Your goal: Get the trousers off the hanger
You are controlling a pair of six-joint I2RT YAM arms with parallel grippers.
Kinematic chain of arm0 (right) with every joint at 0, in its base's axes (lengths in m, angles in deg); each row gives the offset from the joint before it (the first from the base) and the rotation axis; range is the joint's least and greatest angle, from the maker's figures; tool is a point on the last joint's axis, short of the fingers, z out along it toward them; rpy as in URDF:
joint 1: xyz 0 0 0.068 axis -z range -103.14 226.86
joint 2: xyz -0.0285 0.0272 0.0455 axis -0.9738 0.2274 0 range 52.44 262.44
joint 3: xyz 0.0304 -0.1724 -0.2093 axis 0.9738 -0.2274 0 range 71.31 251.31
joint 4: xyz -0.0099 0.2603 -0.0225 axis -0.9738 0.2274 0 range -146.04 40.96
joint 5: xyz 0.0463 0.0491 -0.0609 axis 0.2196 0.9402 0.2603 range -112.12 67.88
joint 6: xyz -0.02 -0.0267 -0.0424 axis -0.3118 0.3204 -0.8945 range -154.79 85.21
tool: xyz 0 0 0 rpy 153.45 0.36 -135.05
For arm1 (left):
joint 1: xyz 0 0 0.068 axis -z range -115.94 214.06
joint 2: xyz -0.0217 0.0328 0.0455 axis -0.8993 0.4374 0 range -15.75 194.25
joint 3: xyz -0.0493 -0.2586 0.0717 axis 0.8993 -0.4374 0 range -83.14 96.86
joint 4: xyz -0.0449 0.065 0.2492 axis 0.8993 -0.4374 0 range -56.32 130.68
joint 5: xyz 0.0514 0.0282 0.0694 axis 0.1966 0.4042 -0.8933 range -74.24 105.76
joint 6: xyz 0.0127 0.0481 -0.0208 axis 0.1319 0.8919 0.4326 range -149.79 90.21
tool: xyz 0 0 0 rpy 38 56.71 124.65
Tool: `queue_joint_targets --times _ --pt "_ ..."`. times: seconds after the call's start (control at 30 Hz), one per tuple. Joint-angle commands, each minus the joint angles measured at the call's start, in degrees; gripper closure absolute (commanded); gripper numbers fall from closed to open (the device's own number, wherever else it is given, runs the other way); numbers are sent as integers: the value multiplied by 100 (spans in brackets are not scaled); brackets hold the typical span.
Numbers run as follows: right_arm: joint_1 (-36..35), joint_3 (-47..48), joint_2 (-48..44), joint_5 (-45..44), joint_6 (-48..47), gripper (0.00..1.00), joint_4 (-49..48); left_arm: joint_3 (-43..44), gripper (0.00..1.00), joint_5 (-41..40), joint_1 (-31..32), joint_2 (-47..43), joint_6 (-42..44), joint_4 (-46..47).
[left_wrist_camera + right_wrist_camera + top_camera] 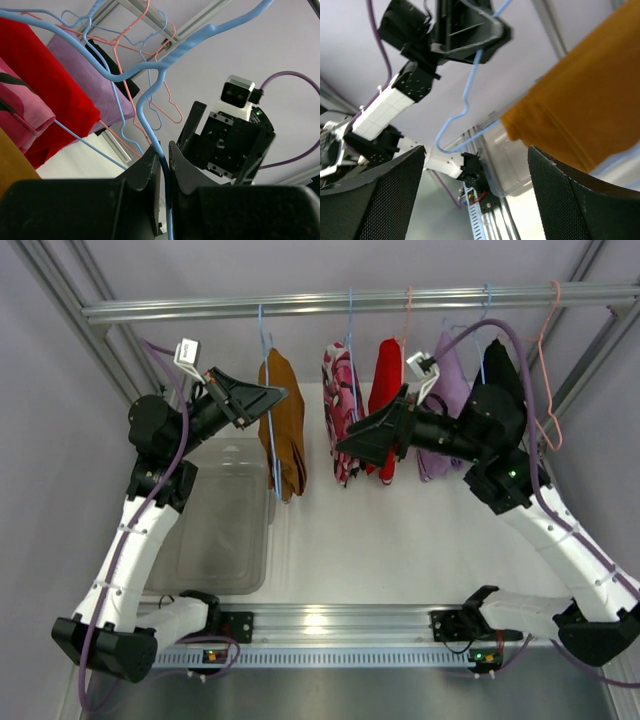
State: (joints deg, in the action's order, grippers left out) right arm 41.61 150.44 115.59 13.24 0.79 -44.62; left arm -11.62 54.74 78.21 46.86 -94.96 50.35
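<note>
a clear bin (215,540) is sitting by the left edge of the table (400,540). the left gripper (280,393) is clamping tight on the wire of the hanger (200,35). the trousers (287,430) are hanging folded over that hanger near the left end of the rail (180,310), just beside the gripper. the right gripper (342,445) is gaping wide, holding nothing, just right of the trousers, before the pink patterned garment (338,375).
</note>
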Motion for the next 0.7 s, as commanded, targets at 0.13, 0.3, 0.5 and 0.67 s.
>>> queue_joint_targets --times 0.13,0.3,0.5,0.67 --pt "-817 840 873 -318 -42 21 -1080 248 100 -268 61 -267 277 1203" --pt "-1151 1007 1365 -310 -67 26 -1397 239 100 -286 88 -267 163 1335" --pt "-1450 1403 1883 -187 -147 28 -1519 274 100 -286 132 -258 22 1467" --pt "-1626 1702 2165 -2 55 32 -1722 353 100 -286 132 -249 -31 1511"
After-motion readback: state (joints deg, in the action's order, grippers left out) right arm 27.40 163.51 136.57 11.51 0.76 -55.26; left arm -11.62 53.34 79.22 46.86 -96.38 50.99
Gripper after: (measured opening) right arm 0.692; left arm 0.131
